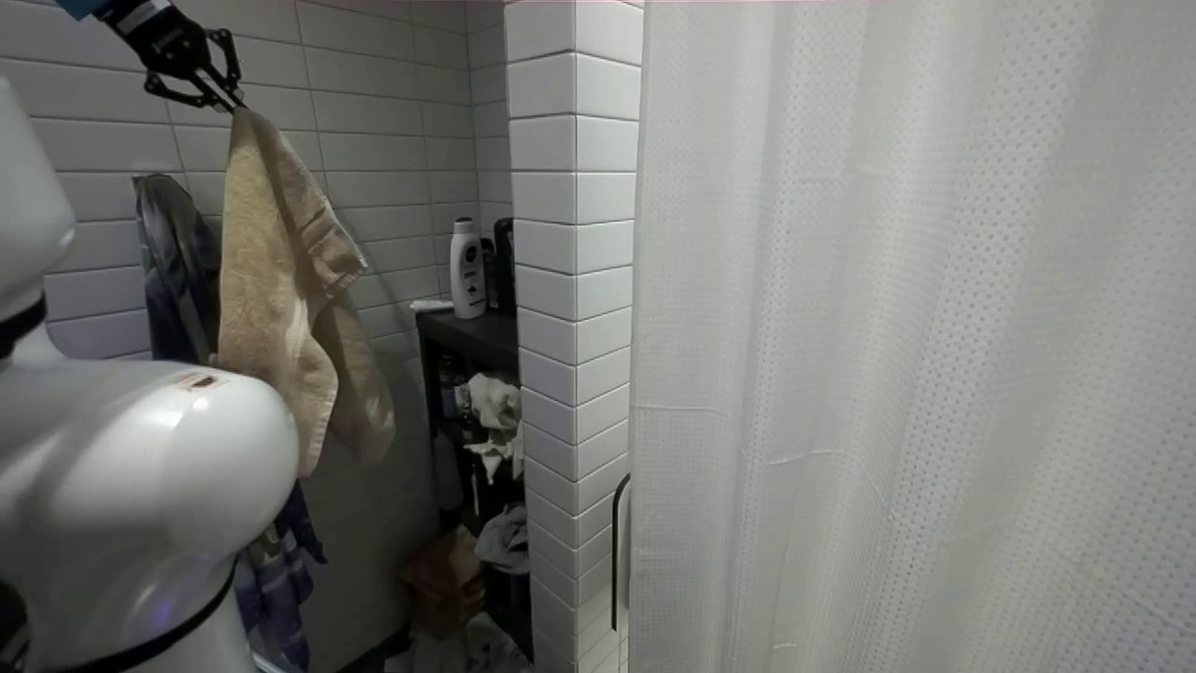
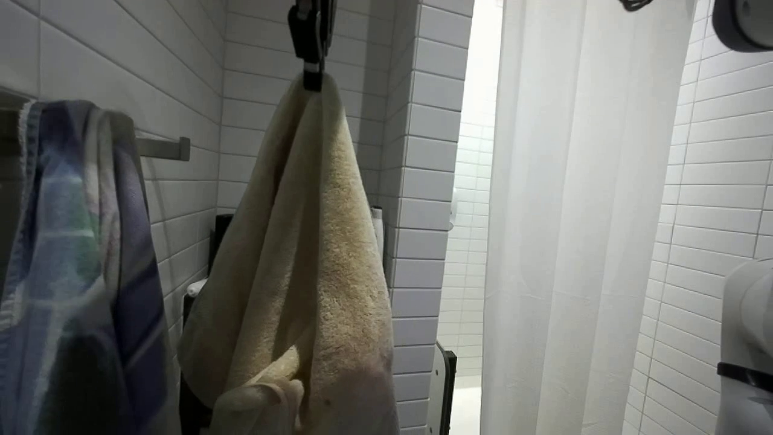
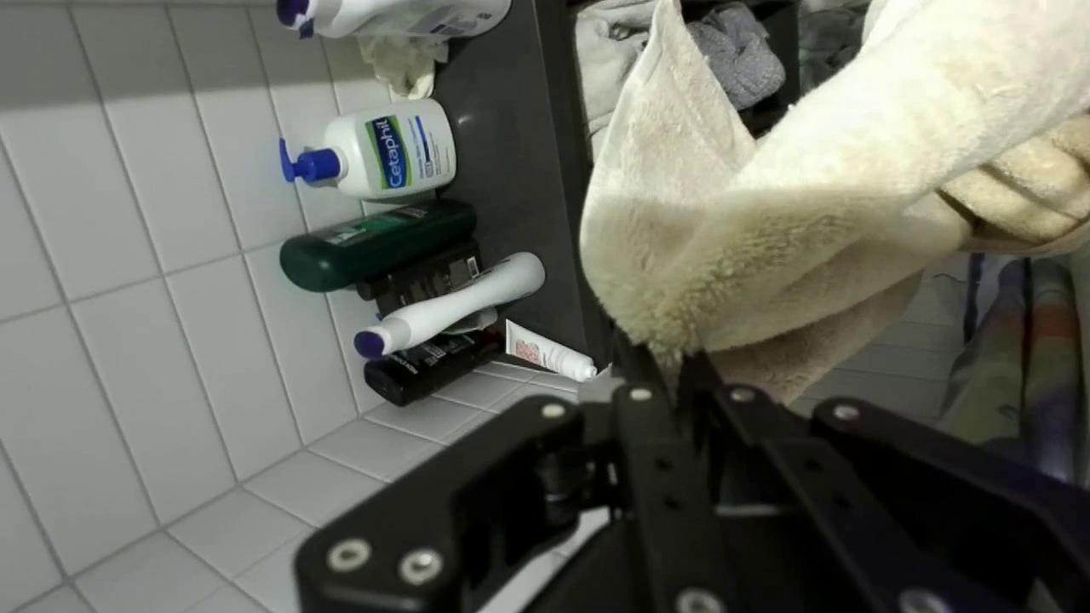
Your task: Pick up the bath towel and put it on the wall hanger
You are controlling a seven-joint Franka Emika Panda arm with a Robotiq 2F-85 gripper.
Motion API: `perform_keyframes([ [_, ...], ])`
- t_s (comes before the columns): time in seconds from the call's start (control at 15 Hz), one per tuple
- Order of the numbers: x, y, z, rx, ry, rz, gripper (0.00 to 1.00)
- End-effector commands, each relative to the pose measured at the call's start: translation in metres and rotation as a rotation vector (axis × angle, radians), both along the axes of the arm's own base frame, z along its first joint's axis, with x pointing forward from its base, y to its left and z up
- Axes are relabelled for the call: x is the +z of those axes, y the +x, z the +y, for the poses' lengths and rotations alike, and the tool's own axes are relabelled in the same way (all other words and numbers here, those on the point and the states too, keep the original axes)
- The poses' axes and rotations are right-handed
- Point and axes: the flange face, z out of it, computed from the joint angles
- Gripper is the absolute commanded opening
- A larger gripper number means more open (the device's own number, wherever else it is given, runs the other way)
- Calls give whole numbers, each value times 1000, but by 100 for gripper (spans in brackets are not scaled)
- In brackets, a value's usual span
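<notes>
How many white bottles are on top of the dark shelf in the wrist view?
3: the pump bottle, the slim bottle lower in the picture, and a cut-off bottle at the top edge. More may be hidden; a pale item behind the slim bottle is mostly covered.

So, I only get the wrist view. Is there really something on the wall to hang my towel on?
Observer: Yes, in an exterior view there's a bar on the wall.
Operator: Is anything on it?
Observer: Yes, a blue cloth hangs over it.
Operator: Is mine touching the bar too?
Observer: No, in that same view the towel hangs from the gripper, apart from the bar.
</notes>
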Motion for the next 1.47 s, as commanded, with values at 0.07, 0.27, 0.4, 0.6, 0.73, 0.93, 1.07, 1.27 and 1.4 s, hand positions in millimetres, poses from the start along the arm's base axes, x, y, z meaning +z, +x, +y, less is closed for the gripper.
perform_keyframes([
  [0.07, -2, 27, 27, 32, -59, -17, 2],
  [0.27, -7, 36, 44, 71, -81, -28, 2],
  [0.4, -8, 36, 56, 96, -84, -38, 2],
  [0.6, -6, 30, 74, 143, -85, -60, 2],
  [0.73, -3, 27, 83, 160, -90, -79, 2],
  [0.93, 2, 20, 94, 172, -100, -115, 2],
  [1.07, 8, 19, 100, 162, -99, -145, 2],
  [1.27, 17, 16, 110, 151, -122, -189, 2],
  [1.4, 20, 17, 119, 137, -140, -210, 2],
])
